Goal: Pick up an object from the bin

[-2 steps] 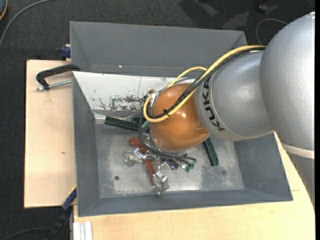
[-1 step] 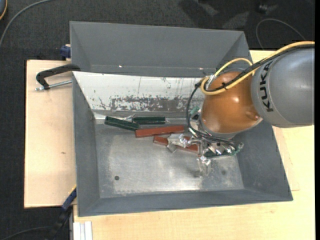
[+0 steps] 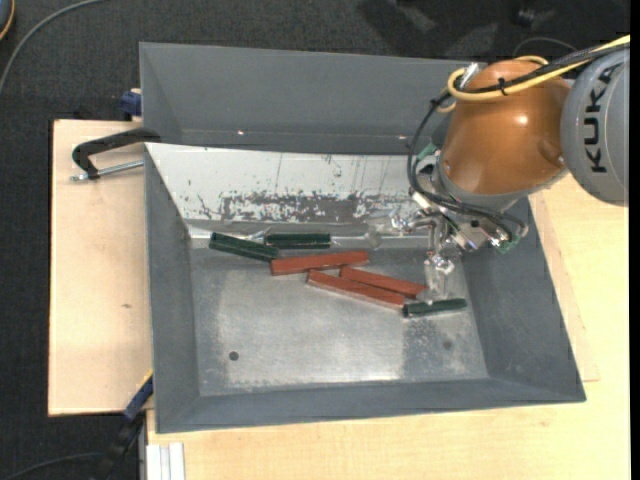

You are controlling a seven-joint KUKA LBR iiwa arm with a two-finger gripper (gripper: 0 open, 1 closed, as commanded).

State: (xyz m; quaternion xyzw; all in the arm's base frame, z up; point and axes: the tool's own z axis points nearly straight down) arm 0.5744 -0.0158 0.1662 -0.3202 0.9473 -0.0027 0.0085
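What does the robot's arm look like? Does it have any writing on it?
The arm is grey and round, with black letters spelling KUKA on it. Its wrist wears a shiny orange cover shaped like a ball. A yellow cable loops over the top, dark wires run beside it, and the gripper below is small and silvery.

The bin (image 3: 300, 98) is grey metal; its sloping walls look matt and smooth, its back wall is bright, mirror-like and speckled with scratches, its floor has a dull brushed sheen; the dark green bars (image 3: 243, 247) and red-brown bars (image 3: 365, 286) look matt and smooth; the orange cover (image 3: 500, 133) is glossy, like polished plastic; the gripper (image 3: 438, 280) is bare, shiny metal.
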